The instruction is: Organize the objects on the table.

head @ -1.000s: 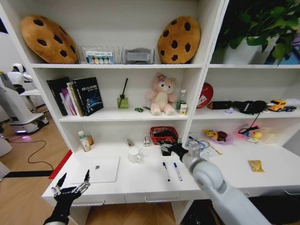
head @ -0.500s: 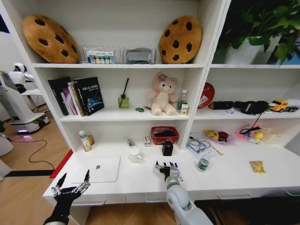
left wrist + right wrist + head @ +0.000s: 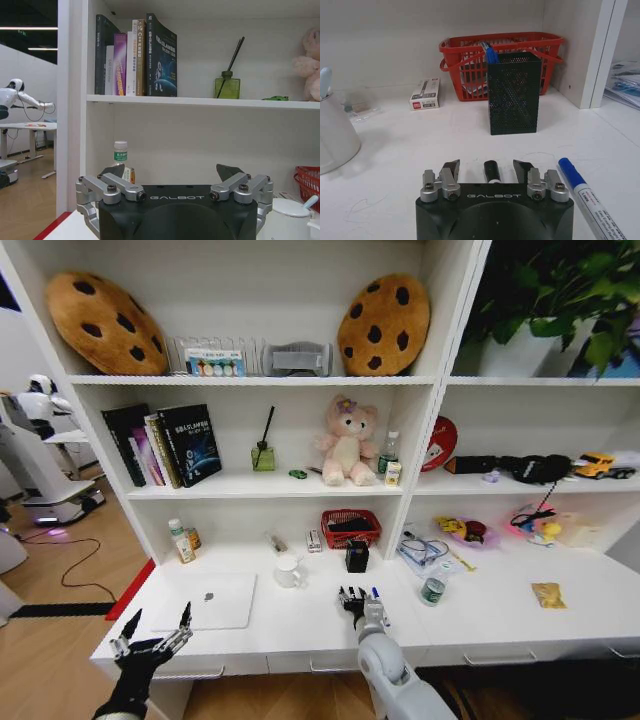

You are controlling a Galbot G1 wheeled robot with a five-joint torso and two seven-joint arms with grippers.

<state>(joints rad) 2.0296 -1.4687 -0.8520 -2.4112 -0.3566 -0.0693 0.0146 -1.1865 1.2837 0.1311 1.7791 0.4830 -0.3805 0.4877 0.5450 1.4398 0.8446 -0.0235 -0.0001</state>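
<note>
My left gripper (image 3: pixel 150 637) hangs off the front left corner of the long white counter (image 3: pixel 300 625), fingers spread wide with nothing between them. Just beyond it the slim silver laptop (image 3: pixel 212 601) lies closed and flat. Further right a white mug (image 3: pixel 288 570) stands ahead of a black mesh pen holder (image 3: pixel 357 556) and a red wire basket (image 3: pixel 350 528). My right gripper (image 3: pixel 488 169) sits low over the counter, closing, its fingers on either side of a black-capped pen (image 3: pixel 491 171), not yet closed on it. A blue-capped pen (image 3: pixel 586 199) lies just beside it. The short green-topped can (image 3: pixel 432 590) stands farther right.
</note>
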